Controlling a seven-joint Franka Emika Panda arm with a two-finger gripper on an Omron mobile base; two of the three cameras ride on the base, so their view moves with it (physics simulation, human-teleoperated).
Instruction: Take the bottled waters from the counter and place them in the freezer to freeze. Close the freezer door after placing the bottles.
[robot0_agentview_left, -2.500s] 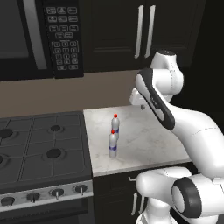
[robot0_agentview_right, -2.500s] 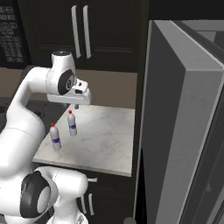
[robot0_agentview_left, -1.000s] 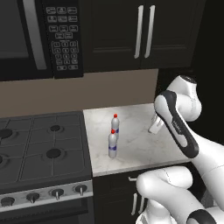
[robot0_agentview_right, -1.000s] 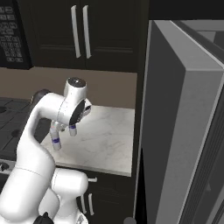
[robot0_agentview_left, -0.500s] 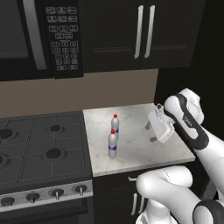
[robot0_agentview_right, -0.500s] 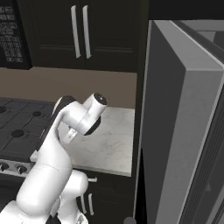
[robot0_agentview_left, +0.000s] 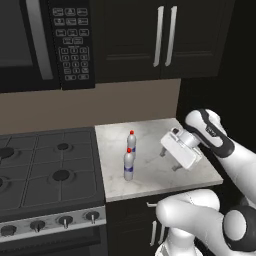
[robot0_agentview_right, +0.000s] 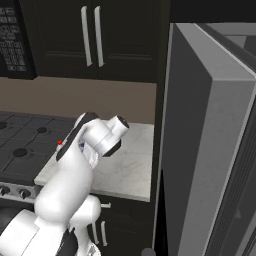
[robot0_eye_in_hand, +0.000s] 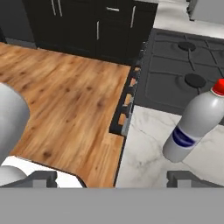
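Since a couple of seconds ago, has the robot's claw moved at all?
Yes. The gripper has dropped from above the counter's back edge, down and right, away from the two bottles.

Two upright bottled waters (robot0_agentview_left: 129, 164) on counter (robot0_agentview_left: 155, 175)

Right base view: arm (robot0_agentview_right: 75, 165) hides bottles, red cap (robot0_agentview_right: 60, 142) peeking; hand view: cap (robot0_eye_in_hand: 218, 87) cut off.

Your arm (robot0_agentview_left: 235, 160) is a chain of glossy white rounded shells with dark bands at the joints. At its 9 o'clock end you see a boxy white hand carrying the gripper (robot0_agentview_left: 168, 160), two short dark fingers (robot0_agentview_left: 175, 166).
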